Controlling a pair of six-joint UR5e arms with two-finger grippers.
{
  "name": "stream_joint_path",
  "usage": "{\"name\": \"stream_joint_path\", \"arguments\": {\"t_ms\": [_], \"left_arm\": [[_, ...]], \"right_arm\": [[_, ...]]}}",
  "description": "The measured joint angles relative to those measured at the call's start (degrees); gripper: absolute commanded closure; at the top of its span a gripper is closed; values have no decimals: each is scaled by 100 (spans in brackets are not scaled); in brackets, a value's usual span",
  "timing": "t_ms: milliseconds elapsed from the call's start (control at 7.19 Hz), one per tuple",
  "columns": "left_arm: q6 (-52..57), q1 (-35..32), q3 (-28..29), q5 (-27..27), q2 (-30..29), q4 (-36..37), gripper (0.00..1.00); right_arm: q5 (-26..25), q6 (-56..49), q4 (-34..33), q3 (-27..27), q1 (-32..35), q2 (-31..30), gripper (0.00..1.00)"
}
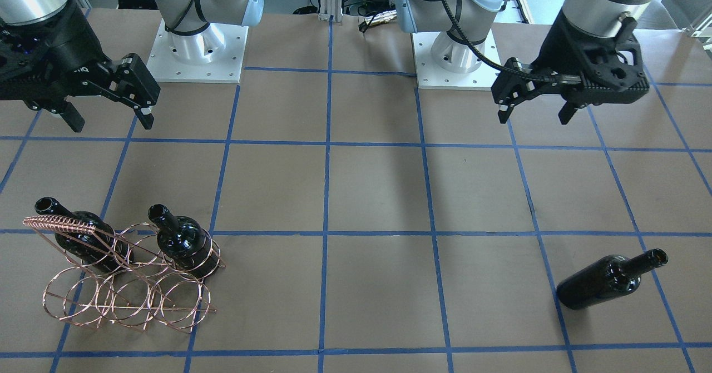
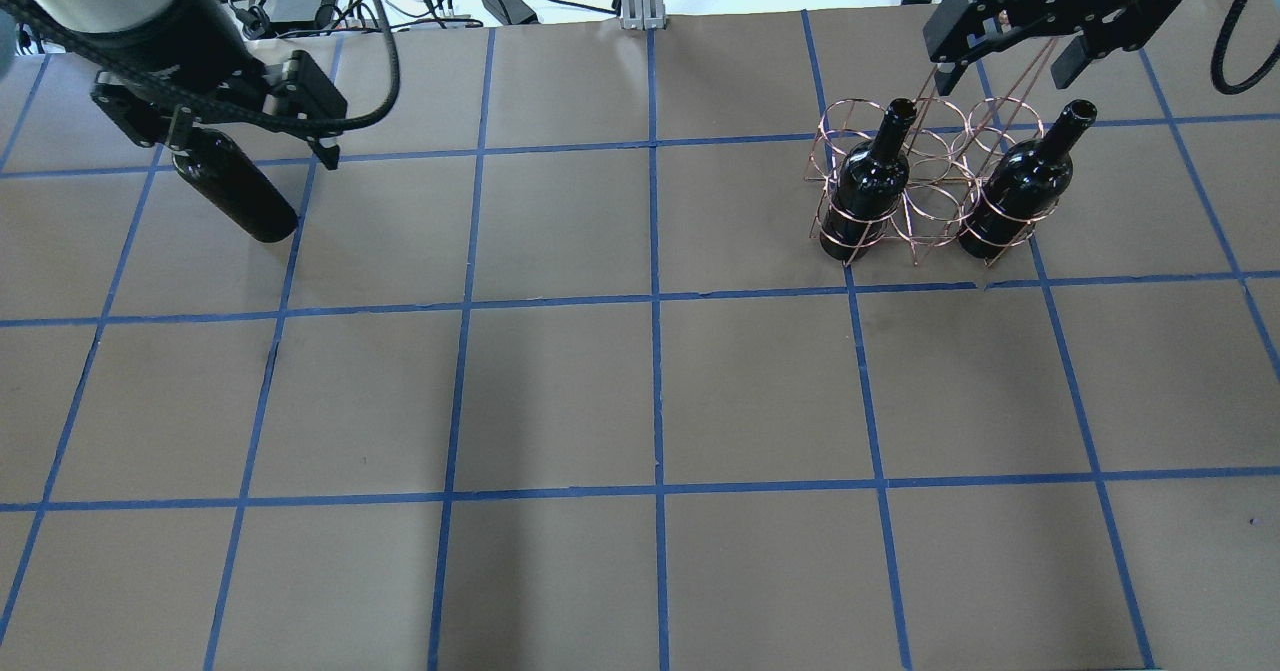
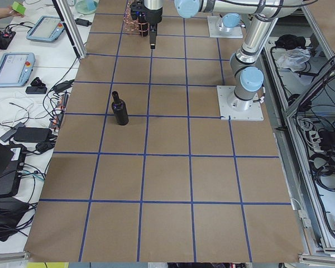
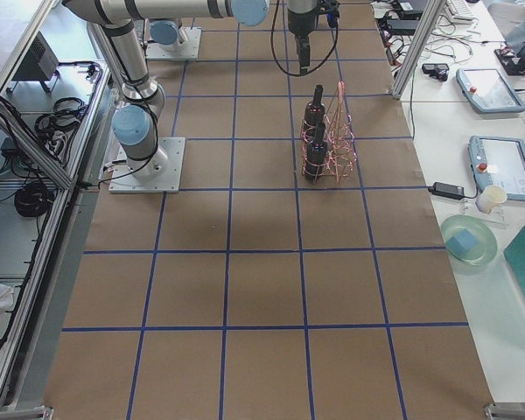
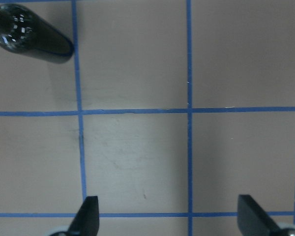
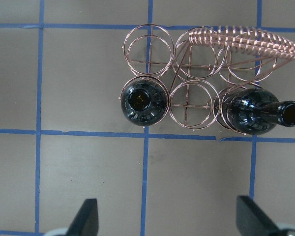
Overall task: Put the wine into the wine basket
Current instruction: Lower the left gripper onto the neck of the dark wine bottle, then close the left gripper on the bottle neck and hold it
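The left gripper (image 1: 534, 117) is hanging released above the table (image 2: 650, 401), fingers spread with nothing between them. The wine (image 1: 603, 283) is standing upright on the robot's left side, near that gripper but off to one side of its fingers, well apart from the basket (image 6: 241, 40). The step in hand is probably the reach. It is calling for centring the spread fingers on the glossy glass and closing firmly before lifting, since the glass will likely slip. The right gripper (image 1: 114, 124) is hovering released above the basket, so it is likely crowding any approach from above. Two bottles (image 6: 143, 102) (image 6: 250, 115) are flanking the free middle loop (image 6: 188, 105), and the handle is slanting over the empty back row.
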Motion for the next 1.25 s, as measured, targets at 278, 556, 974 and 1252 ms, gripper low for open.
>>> {"name": "stream_joint_path", "arguments": {"t_ms": [278,556,974,1252], "left_arm": [[1080,994,142,-47,-186,90,0],[1499,1280,484,-112,-797,547,0],[1796,1321,922,-260,-1820,1166,0],[1788,1324,996,-310,-2265,1496,0]], "right_arm": [[0,0,1,0,0,3,0],[0,0,1,0,0,7,0],[0,0,-1,0,0,6,0],[0,0,-1,0,0,6,0]]}}
